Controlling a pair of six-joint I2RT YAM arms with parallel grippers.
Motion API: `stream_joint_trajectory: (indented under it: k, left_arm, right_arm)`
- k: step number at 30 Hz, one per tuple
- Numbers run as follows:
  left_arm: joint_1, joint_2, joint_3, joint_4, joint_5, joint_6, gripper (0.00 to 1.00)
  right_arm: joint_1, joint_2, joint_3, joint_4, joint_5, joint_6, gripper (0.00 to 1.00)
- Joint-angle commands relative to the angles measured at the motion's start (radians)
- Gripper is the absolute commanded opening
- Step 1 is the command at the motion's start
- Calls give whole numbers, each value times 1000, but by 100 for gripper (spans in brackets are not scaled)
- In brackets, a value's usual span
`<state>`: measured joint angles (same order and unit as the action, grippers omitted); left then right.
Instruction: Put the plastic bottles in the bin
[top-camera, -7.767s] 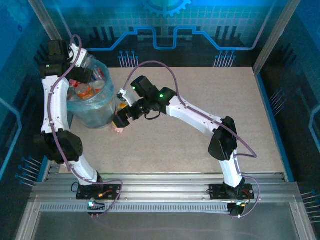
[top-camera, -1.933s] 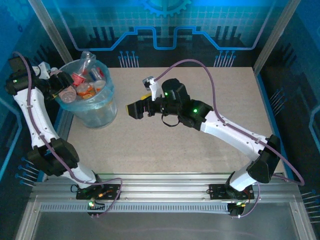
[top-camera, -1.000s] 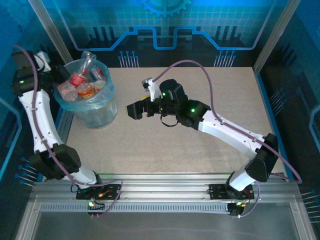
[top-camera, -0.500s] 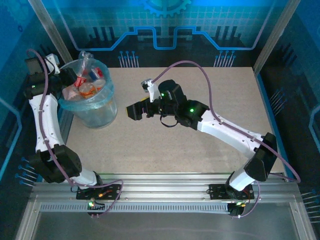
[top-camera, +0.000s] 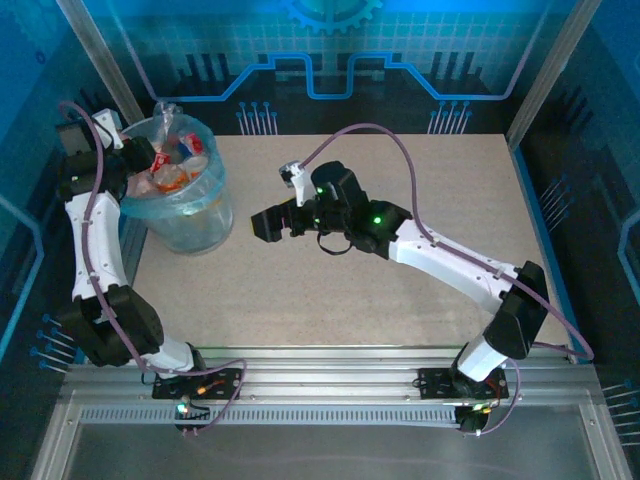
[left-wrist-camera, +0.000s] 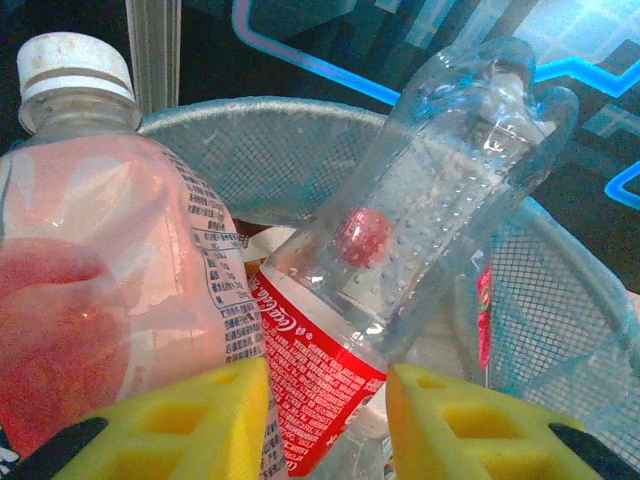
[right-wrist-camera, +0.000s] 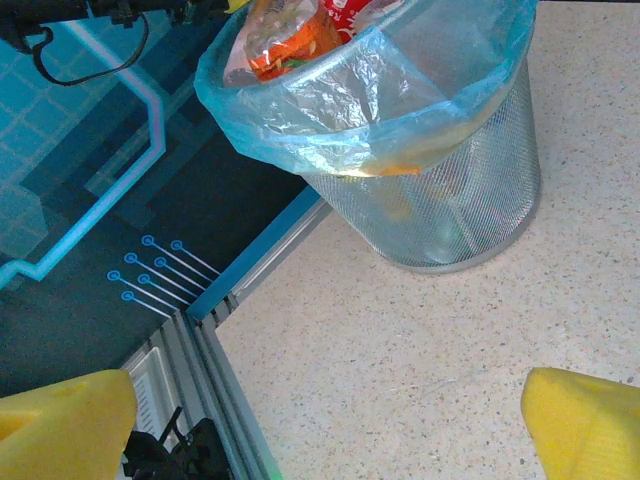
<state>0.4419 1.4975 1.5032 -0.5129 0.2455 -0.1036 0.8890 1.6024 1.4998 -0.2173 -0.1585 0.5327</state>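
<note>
The bin (top-camera: 192, 228), grey mesh lined with a pale blue bag, stands at the table's far left and holds several plastic bottles (top-camera: 172, 172). My left gripper (top-camera: 128, 170) reaches over its left rim. In the left wrist view, the left gripper (left-wrist-camera: 325, 425) has its yellow pads in front of a clear red-labelled bottle (left-wrist-camera: 440, 180), whose base points away over the bin (left-wrist-camera: 290, 160). A pink bottle (left-wrist-camera: 90, 280) with a white cap leans against the left pad. My right gripper (top-camera: 262, 225) hovers to the right of the bin. It (right-wrist-camera: 325, 430) is wide open over bare table, near the bin (right-wrist-camera: 460, 200).
An aluminium rail (right-wrist-camera: 215, 350) and a dark drop run along the table's left edge beside the bin. A metal frame post (top-camera: 100, 60) rises behind the bin. The speckled beige tabletop (top-camera: 400, 300) stretches to the right.
My left arm has shifted a little at the bin's left rim, and its jaws have narrowed in front of the red-labelled bottle. The right arm has risen and shifted sideways.
</note>
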Motion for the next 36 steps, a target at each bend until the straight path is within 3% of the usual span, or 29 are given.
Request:
stream_joint_trajectory:
  k: [1,8,18,28,32,36]
  left_arm:
    - [-25,107,-113,-300,59,-30,37]
    - [-25,92,28,-352,74,-43,38]
    - [-25,66,288,-418,17,-62,57]
    - [-26,-7,439,-435,-7,-75,64]
    - [-58,-155,327,-316,-49,-35,64]
    - [-211,-465,-52,-31,-108,88,67]
  right_arm:
    - [0,17,40,-1,-8,13,100]
    - [5,22,64,-10,-9,15,100]
    - [16,-17,63,-13,29,6,100]
    - [19,-49,73,-69,106,-3,100]
    - [-10,-75,89,-163,220,-67,100]
    - [-100,-166,-10,-179,328,-160,100]
